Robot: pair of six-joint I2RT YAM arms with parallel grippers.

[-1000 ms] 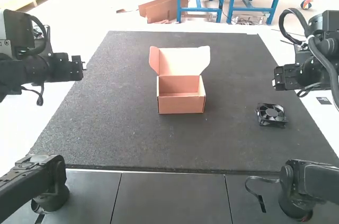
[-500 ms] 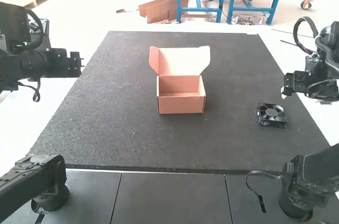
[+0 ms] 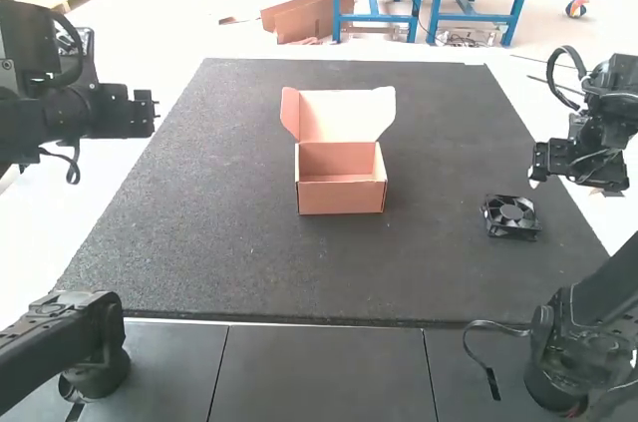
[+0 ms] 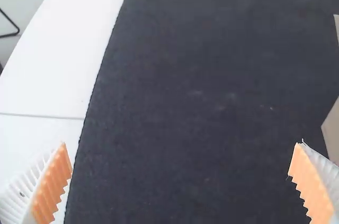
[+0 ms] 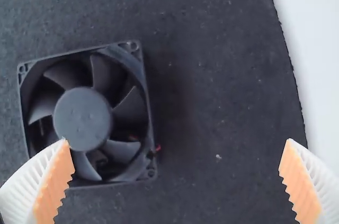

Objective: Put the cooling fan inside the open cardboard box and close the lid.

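A small black cooling fan [image 3: 511,214] lies flat on the black mat [image 3: 199,212] at the right. The right wrist view looks down on the cooling fan [image 5: 87,117], which sits beside one finger. My right gripper [image 5: 172,181] hangs open above and just right of the fan, near the mat's right edge, with its wrist [image 3: 578,163] in the high view. The open cardboard box [image 3: 340,176] stands at the mat's middle, lid flap raised at the back. My left gripper [image 4: 180,187] is open over the mat's left edge, far from the box, its arm [image 3: 90,113] at the left.
White table surface [image 3: 30,242] borders the mat on the left and right. A corner of the cardboard box [image 4: 332,128] shows at the edge of the left wrist view. Both arm bases [image 3: 70,342] stand at the front.
The right arm has swung right and lowered over the fan. The left arm drew back slightly to the left and then shifted a little right.
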